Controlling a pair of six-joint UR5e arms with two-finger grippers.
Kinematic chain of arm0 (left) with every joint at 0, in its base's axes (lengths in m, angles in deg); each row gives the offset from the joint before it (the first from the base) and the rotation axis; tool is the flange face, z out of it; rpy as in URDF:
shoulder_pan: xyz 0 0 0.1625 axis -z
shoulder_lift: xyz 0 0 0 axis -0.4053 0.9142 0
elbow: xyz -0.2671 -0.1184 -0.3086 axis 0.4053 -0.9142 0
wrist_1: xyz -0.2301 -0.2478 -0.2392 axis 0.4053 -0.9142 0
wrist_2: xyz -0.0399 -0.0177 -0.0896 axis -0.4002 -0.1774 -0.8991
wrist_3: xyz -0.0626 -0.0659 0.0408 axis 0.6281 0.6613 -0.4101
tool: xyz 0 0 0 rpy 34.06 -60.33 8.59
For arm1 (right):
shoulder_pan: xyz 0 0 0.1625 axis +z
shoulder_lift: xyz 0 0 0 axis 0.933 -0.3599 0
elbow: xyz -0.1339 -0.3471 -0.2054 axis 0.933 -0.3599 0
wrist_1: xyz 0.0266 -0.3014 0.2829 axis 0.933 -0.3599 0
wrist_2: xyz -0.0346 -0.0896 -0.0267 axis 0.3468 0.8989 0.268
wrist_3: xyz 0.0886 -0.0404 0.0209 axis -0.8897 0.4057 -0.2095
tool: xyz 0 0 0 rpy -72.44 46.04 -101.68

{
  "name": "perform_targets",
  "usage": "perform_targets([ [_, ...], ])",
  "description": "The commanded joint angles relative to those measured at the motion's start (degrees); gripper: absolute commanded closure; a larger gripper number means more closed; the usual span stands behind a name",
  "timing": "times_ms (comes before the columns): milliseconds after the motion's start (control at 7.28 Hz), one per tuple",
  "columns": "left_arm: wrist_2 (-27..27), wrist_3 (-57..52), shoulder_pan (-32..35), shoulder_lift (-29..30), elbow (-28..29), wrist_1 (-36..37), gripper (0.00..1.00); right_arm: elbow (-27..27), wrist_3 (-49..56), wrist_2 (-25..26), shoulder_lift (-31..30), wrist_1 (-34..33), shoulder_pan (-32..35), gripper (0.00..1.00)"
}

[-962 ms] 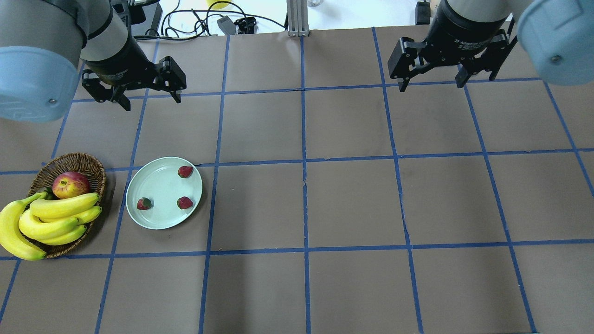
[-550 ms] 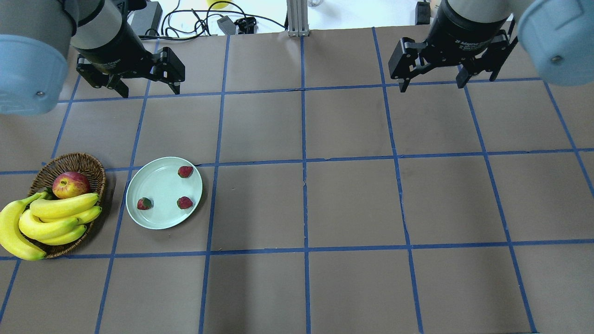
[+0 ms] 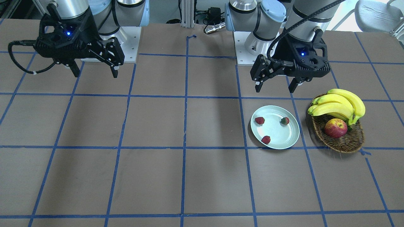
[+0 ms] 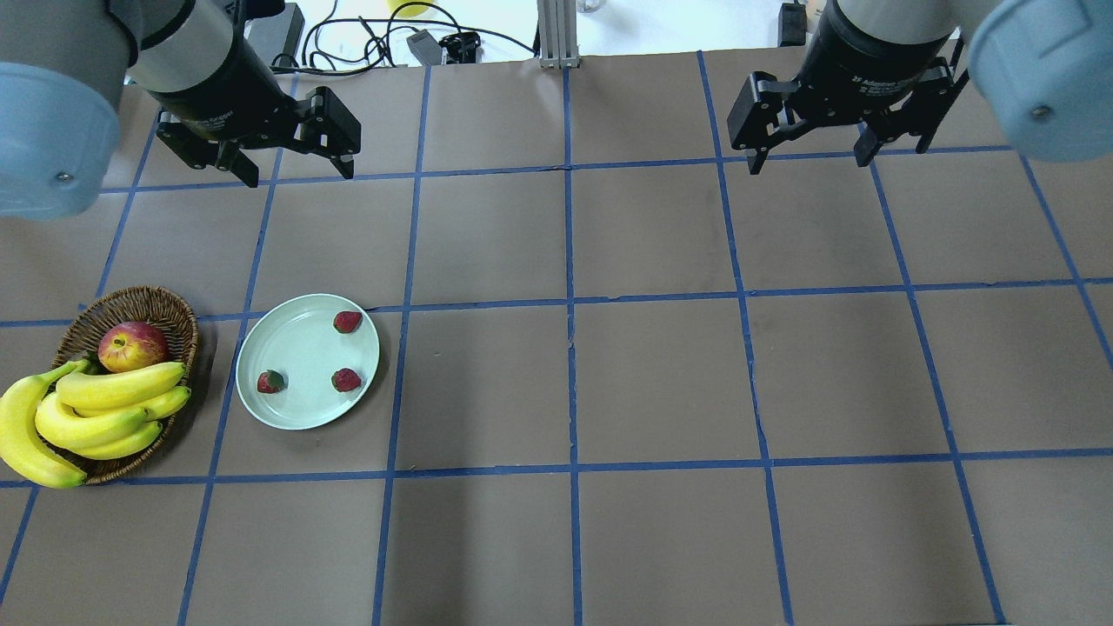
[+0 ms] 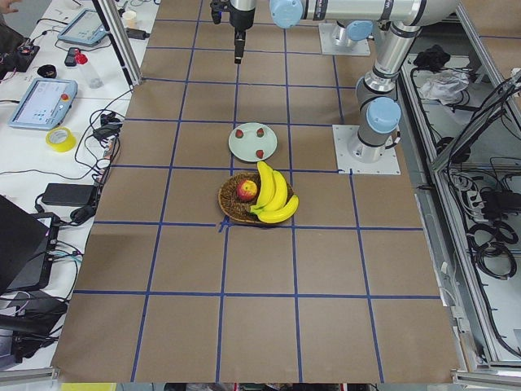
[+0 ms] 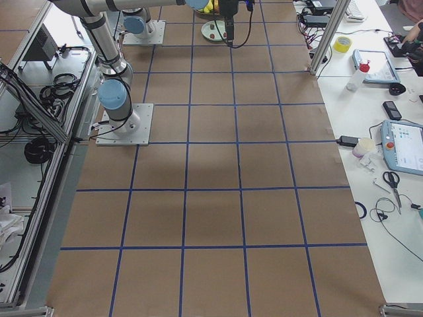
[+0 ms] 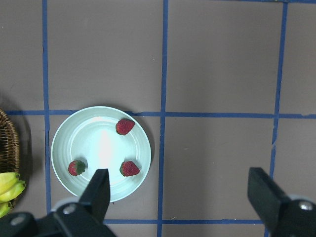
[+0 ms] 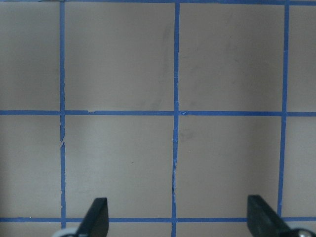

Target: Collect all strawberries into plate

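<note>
Three small red strawberries lie on the pale mint plate [image 4: 296, 348] at the table's left: one [image 4: 347, 322] at its far rim, one [image 4: 270, 382] and one [image 4: 346, 380] nearer the front. They show too in the front view [image 3: 259, 120] and in the left wrist view [image 7: 124, 126]. My left gripper [image 4: 300, 172] is open and empty, held high, back from the plate. My right gripper [image 4: 810, 160] is open and empty, high over the back right of the table.
A brown wicker basket [image 4: 170, 306] left of the plate holds a red-yellow apple [image 4: 132, 346] and a bunch of bananas [image 4: 83, 417]. Brown paper with a blue tape grid covers the table. Cables and gear lie beyond the far edge.
My left arm has risen and shifted a little to the right. The right arm, the plate and the strawberries have not moved.
</note>
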Motion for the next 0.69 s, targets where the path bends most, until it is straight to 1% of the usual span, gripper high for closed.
perform_targets([
  [0, 0.2, 0.0, 0.2, -1.2, -0.2, -0.6, 0.00, 0.0, 0.0, 0.1, 0.0, 0.0, -0.1, 0.00],
  [550, 0.2, 0.3, 1.1, -1.9, -0.2, -0.5, 0.00, 0.0, -0.1, 0.0, 0.0, -0.1, -0.1, 0.00],
])
